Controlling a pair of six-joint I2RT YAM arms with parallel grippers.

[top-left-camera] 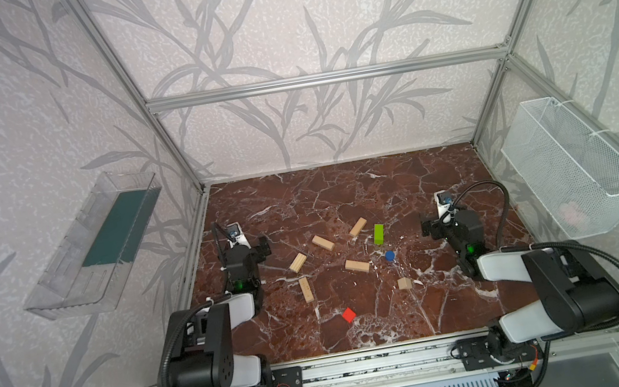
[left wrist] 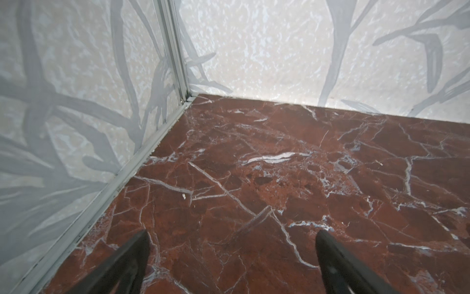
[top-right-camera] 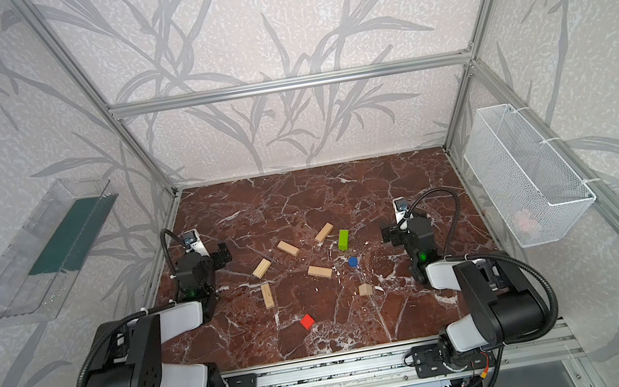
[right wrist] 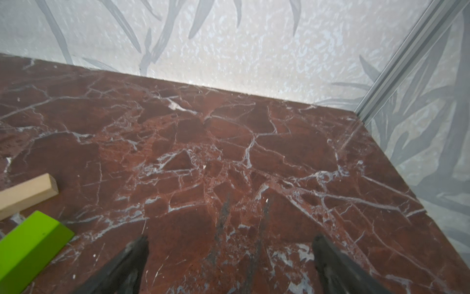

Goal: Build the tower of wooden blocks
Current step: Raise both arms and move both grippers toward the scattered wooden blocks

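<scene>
- As the wood blocks lie singly on the marble-patterned table, none stacked, the count starts at the near edge: red cube, alone.
- Beyond it, right of centre: pale pointed piece.
- Left of centre: pale plank, its length running away from the near edge.
- At centre: pale plank, with the blue piece near its right end, apart from it.
- Further back on the left: pale plank and pale plank, separate.
- Farthest of the set: lime-green oblong and pale plank, near each other but apart.
- At that depth, by the left wall: left gripper, fingers spread wide, empty, above bare table.
- Opposite, right of the lime-green oblong: right gripper, fingers spread wide, empty.
- On the left wall: clear plastic bin, containing a dark green flat sheet.
- On the right wall: white wire basket, containing a faint pinkish item; its kind cannot be told.
</scene>
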